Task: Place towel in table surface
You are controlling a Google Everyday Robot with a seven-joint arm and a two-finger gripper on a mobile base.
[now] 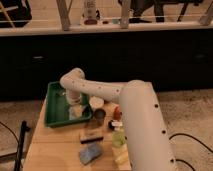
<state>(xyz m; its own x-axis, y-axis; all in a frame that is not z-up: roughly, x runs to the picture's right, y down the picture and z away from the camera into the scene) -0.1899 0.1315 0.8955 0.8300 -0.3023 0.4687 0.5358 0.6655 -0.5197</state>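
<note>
The gripper [75, 102] hangs low inside the green tray [54, 115], right over the pale towel [76, 112], apparently to lift it onto the counter [55, 145]; its grip I cannot tell.

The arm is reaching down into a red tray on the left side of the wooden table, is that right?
Not quite: the tray is green, not red, as the camera view shows. The gripper is down inside it, on the left side of the table.
</note>
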